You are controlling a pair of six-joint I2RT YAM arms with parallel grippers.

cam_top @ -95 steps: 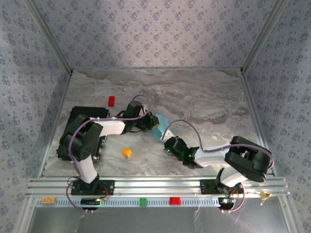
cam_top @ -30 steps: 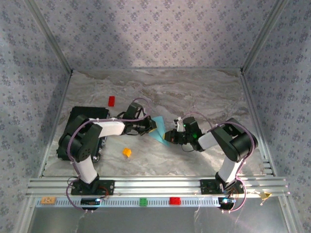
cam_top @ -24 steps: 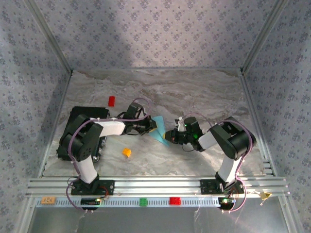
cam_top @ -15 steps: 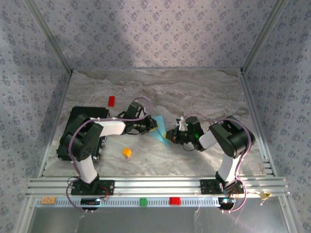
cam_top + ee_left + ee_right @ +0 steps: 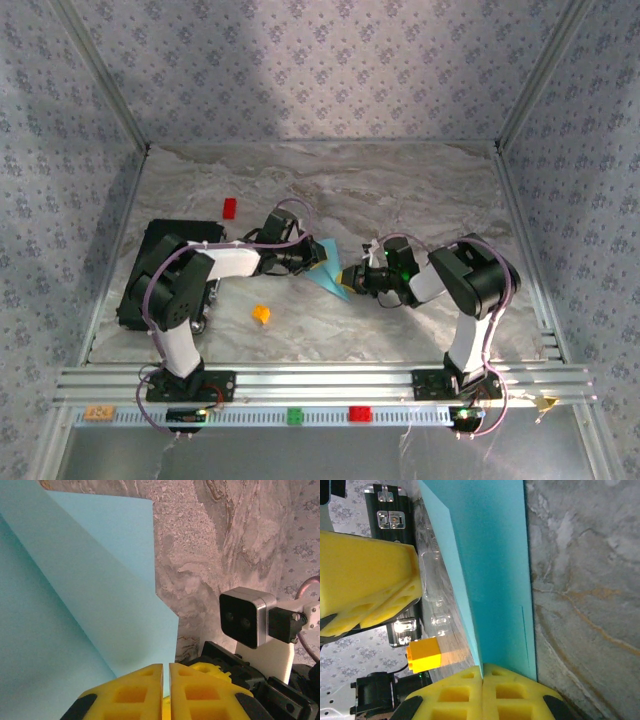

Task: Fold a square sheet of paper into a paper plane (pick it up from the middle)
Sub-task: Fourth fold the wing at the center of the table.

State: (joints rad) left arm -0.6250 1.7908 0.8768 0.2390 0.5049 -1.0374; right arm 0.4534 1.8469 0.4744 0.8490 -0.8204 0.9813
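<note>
Well, far on the left a flat black rectangular slab (image 5: pixel 175 232) lies on the grey marbled table top (image 5: pixel 420 190). A small red block (image 5: pixel 229 208) sits a little behind it, on its own. Nearer the front there is a small orange block (image 5: pixel 261 314), well apart from the red one.

Next comes the left gripper (image 5: pixel 318 257). Its arm reaches from the left side toward the middle of the table. Its two yellow fingers (image 5: pixel 130 692) are pressed close, with just a thin slit between them. The edge of the thin light-blue sheet of paper (image 5: pixel 329 268) runs down into that slit, so they look to be pinching it.

The light-blue sheet of paper is in the middle of the table, between the two grippers. It is folded, not flat. In the left wrist view a slanted crease crosses it, and one layer lies over another. From above it looks like a narrow pointed shape, with the point toward the front and the right.

Just to the right is the right gripper (image 5: pixel 349 278). Its yellow fingers (image 5: pixel 515 692) are squeezed tight together, and the paper's long edge goes right in between them. So both grippers hold the same paper, one at each side, and their tips are near each other. In the right wrist view the orange block shows past the paper, on the table.
</note>
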